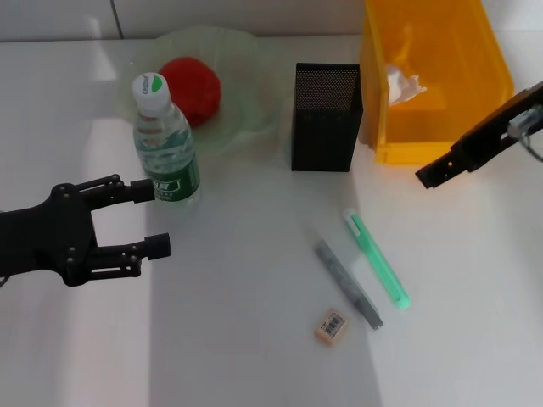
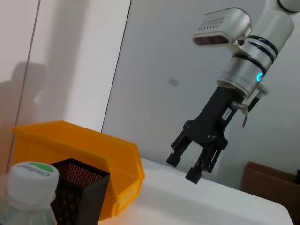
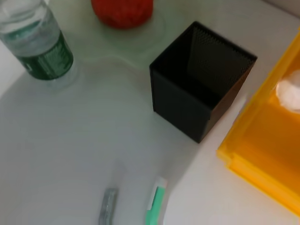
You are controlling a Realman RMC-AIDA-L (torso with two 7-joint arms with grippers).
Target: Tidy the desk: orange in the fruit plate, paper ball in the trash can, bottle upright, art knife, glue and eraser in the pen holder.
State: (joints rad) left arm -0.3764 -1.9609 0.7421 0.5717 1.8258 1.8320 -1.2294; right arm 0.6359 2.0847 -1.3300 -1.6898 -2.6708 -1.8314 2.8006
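The red-orange orange (image 1: 191, 89) lies in the pale green fruit plate (image 1: 246, 59). In front of the plate the bottle (image 1: 165, 144) stands upright. My left gripper (image 1: 153, 219) is open just in front of the bottle, with nothing between its fingers. The black mesh pen holder (image 1: 327, 119) stands mid-table. The paper ball (image 1: 403, 85) sits inside the orange-yellow trash can (image 1: 441, 127). On the table lie the green glue (image 1: 377, 259), the grey art knife (image 1: 348, 284) and the eraser (image 1: 332, 326). My right gripper (image 1: 433, 174) hovers open in front of the trash can, holding nothing.
The white table runs to a wall behind the plate and the trash can. Bare table surface lies in front of the eraser and between the bottle and the art knife. The left wrist view shows a cardboard box (image 2: 272, 183) beyond the table.
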